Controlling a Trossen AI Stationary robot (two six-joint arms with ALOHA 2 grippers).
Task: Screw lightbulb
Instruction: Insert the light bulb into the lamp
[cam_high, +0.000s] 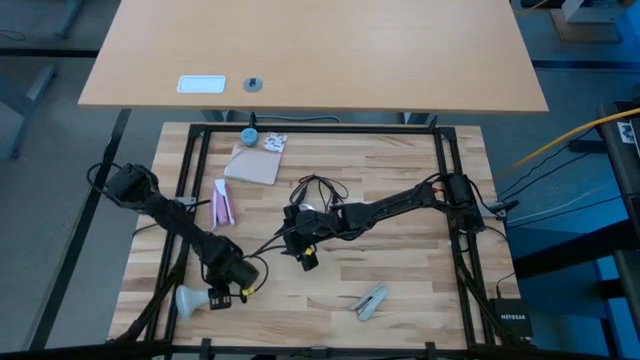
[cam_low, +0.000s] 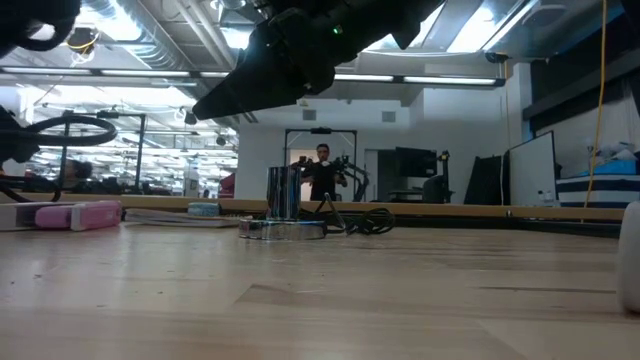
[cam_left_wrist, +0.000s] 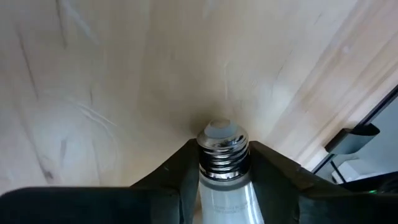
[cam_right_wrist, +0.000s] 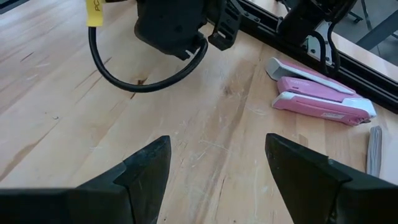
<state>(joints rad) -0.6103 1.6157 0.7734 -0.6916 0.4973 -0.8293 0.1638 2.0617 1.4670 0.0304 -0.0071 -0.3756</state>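
While the wooden table (cam_high: 400, 290) fills the middle of the overhead frame, the left gripper (cam_high: 217, 296) sits at its lower left, fingers (cam_left_wrist: 171, 180) closed around the lightbulb (cam_high: 192, 297). The bulb's silver screw neck (cam_left_wrist: 222, 155) juts out between the two fingers; its white globe lies toward the table's left edge. The right gripper (cam_high: 306, 258), at centre, hangs above the wood with fingers (cam_right_wrist: 146, 165) spread wide, holding nothing. A pink stapler (cam_high: 222, 203) lies at upper left.

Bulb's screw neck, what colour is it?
Shiny silver neck with a pale grey tip, clearest in the left wrist view.
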